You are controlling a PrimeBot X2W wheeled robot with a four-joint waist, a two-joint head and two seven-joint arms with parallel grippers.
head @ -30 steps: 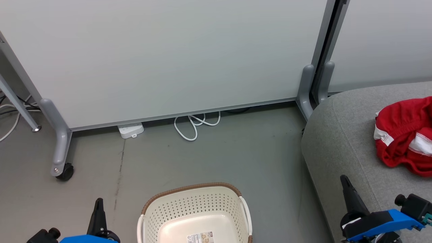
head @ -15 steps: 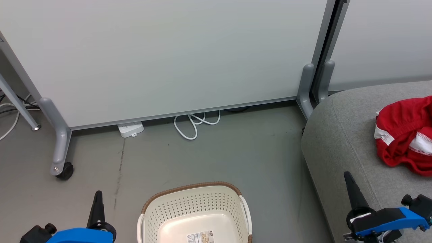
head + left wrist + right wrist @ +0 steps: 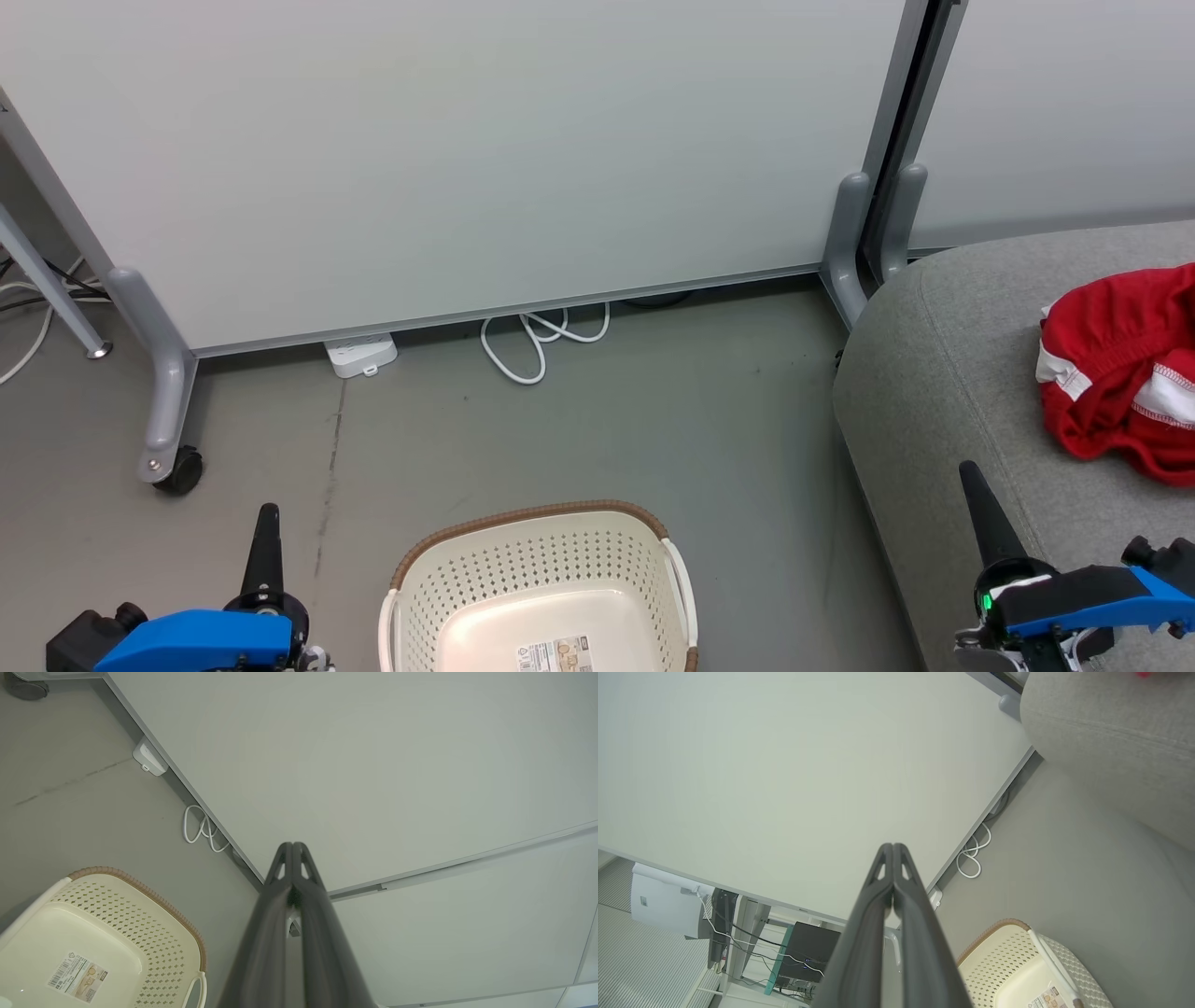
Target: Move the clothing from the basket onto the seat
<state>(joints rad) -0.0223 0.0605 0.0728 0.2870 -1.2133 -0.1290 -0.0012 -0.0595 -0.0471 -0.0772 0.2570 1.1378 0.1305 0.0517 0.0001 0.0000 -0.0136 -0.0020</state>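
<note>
The left gripper (image 3: 267, 518) and right gripper (image 3: 971, 481) have edged slightly up the head view, both pressed shut and empty, the clothing (image 3: 1120, 355) on the seat (image 3: 943, 373), the basket (image 3: 532, 515) bare where visible; a garment in its hidden near end could be left behind.

Grey floor (image 3: 607, 439) before a white partition panel (image 3: 467, 140) on grey feet, one bearing a black caster (image 3: 179, 470); white power strip (image 3: 361, 356) and looped white cable (image 3: 537, 347) lie along its base.

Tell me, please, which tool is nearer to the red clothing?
Right. The right tool is over the sofa edge, near the clothing; the left tool is left of the basket.
</note>
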